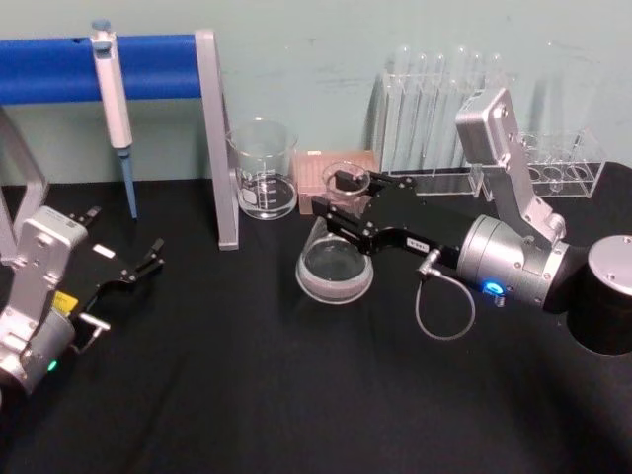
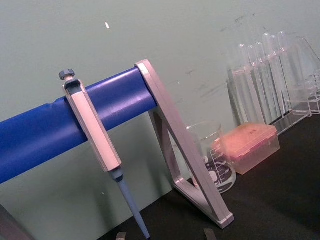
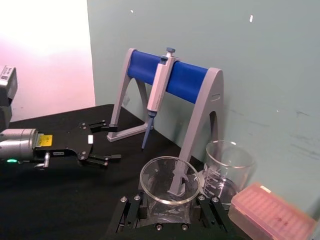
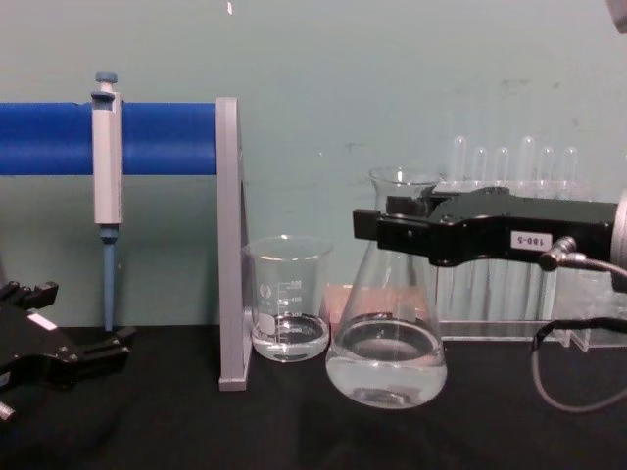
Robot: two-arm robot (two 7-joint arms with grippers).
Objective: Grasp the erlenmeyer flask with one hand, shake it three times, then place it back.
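**Operator:** What should worry me from here?

**Spotter:** Slip first. Your right gripper (image 1: 346,193) has its fingers closed on the smooth glass neck of the erlenmeyer flask (image 1: 336,265). The wide body, with clear liquid in it, hangs below them, a little tilted. Shake hard and, as I judge it, that weight can drag the neck through your grip. The liquid could also climb out of the open mouth.

**Operator:** And sideways?

**Spotter:** You have close neighbours. The beaker (image 1: 264,168) stands just past your fingertips, with the stand leg (image 1: 219,138) beyond it. The pink tip box (image 1: 321,170) sits just behind the flask. A wide swing that way knocks glass on glass.

**Operator:** Where exactly is the flask?

**Spotter:** Between your fingers at the neck, rim just above them, base underneath. I can't tell whether the base is clear of the black table (image 1: 296,395). Your left gripper (image 3: 116,143) is parked well beyond the stand, fingers apart, holding nothing.
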